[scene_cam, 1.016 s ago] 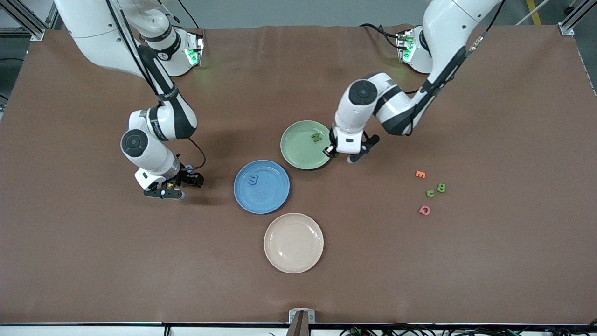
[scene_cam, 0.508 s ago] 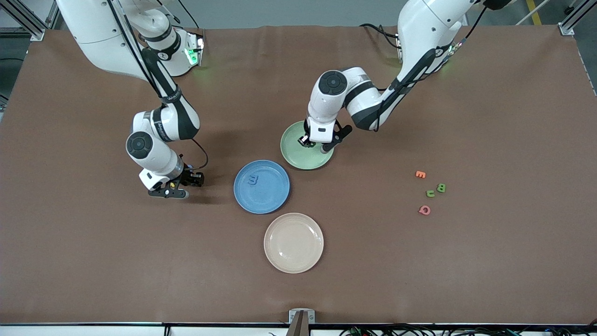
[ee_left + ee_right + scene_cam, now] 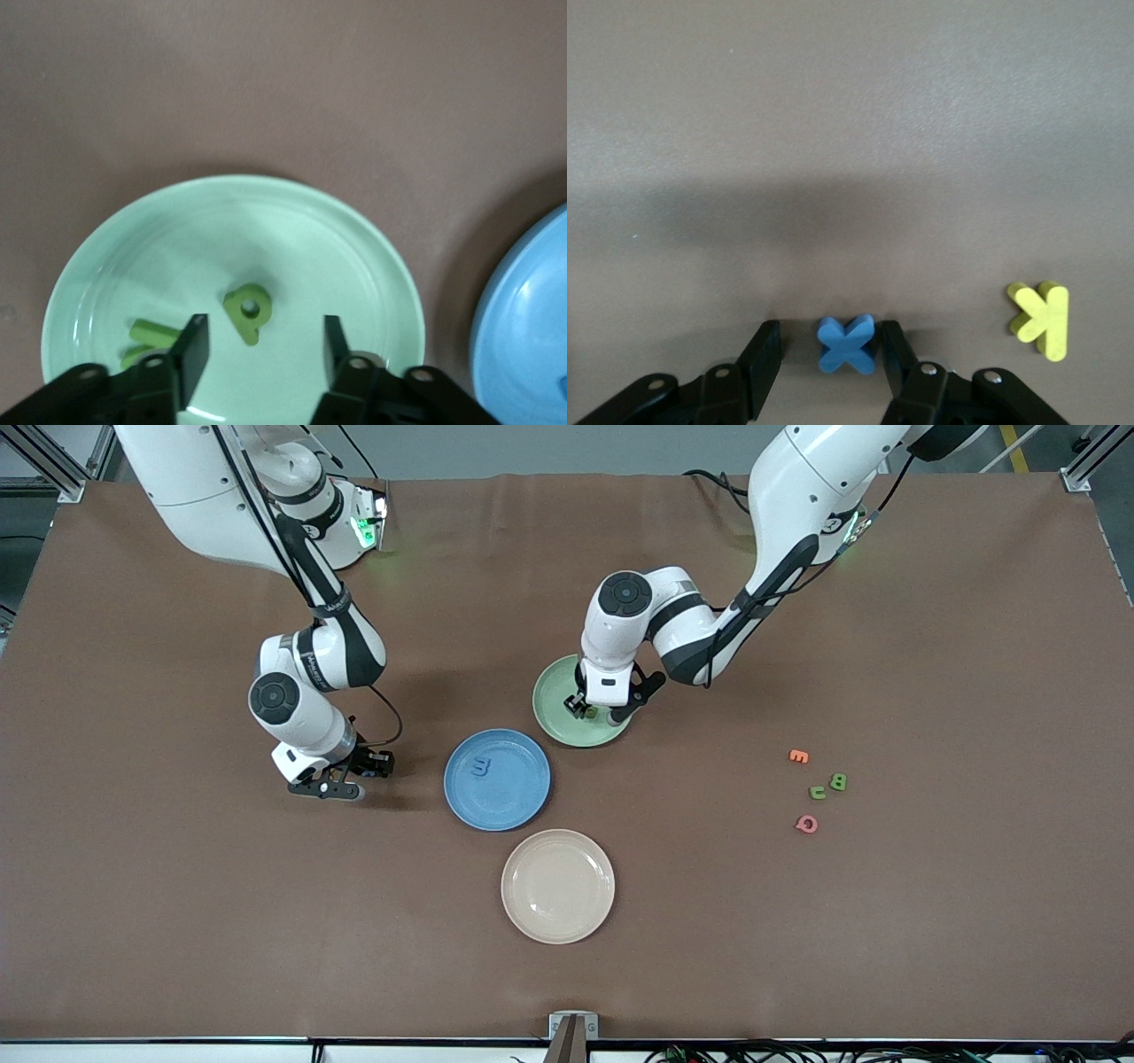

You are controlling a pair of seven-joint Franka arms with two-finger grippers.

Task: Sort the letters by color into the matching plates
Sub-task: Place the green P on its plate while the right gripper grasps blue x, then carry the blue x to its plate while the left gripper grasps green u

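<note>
My left gripper [image 3: 592,710] hangs open just over the pale green plate [image 3: 554,691]. In the left wrist view its fingers [image 3: 264,328] are apart, and a green P [image 3: 248,310] lies on the plate [image 3: 266,221] between and just ahead of them. A second green letter [image 3: 151,332] lies beside it, partly hidden by a finger. My right gripper [image 3: 341,779] is low at the table beside the blue plate [image 3: 509,797], toward the right arm's end. Its fingers [image 3: 828,332] are open around a blue x [image 3: 849,343]. A blue m [image 3: 480,766] lies in the blue plate.
A green B [image 3: 837,781], green u [image 3: 817,792], orange E [image 3: 798,756] and pink Q [image 3: 806,824] lie toward the left arm's end. A yellow K [image 3: 1041,319] lies beside the blue x. A cream plate [image 3: 557,886] sits nearer the camera than the blue plate.
My left gripper moved from the green plate's edge to over the plate, and the green P now lies loose on it. My right gripper shifted a little toward the blue plate.
</note>
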